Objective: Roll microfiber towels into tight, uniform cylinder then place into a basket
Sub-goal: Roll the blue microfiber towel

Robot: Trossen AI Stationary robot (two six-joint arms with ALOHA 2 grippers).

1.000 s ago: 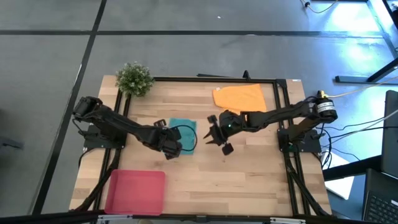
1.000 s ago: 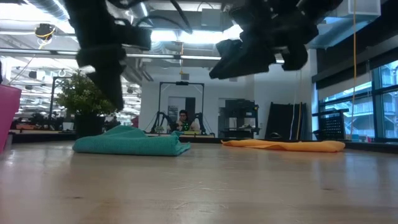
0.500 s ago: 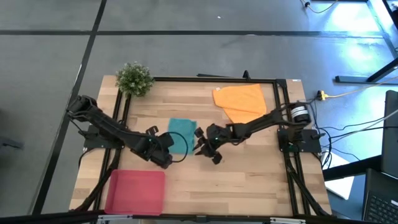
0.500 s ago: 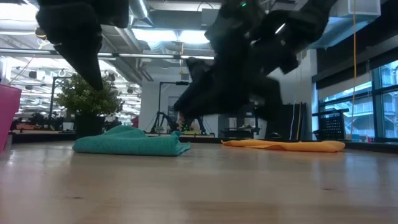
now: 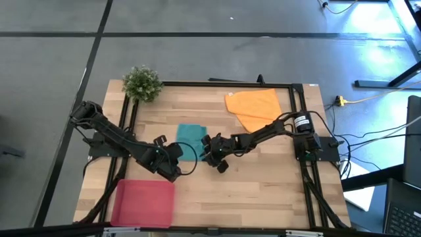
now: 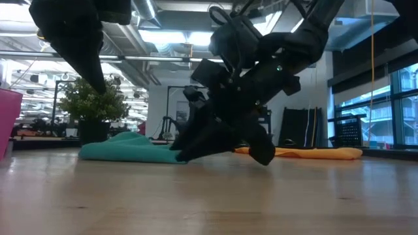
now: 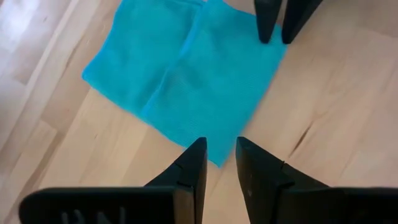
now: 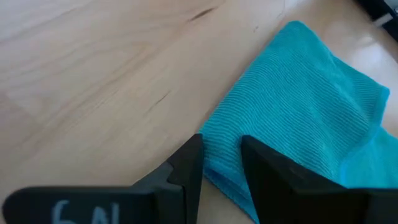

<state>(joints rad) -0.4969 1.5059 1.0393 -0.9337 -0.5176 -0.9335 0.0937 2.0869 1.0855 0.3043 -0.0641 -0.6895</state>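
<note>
The teal towel lies flat and folded on the table's middle; a low ridge shows on it in the low view. The orange towel lies spread at the far right. The red-pink basket sits at the near left. My right gripper is open and low at the teal towel's right edge, one finger on either side of it. My left gripper hangs above the towel's near corner, its fingers a narrow gap apart with nothing between them. My right gripper comes slanting down from the table's right, its fingers astride the teal towel's folded right edge, which lies on the table. Whether the fingers touch the cloth, I cannot tell.
A small potted plant stands at the far left corner. A black frame runs along the table's edges. Bare wood lies at the near right.
My right gripper has come down and toward the table's left, from above the table's middle to the teal towel's right edge. My left gripper has drawn back off the towel toward the near left edge. The towel lies as before.
</note>
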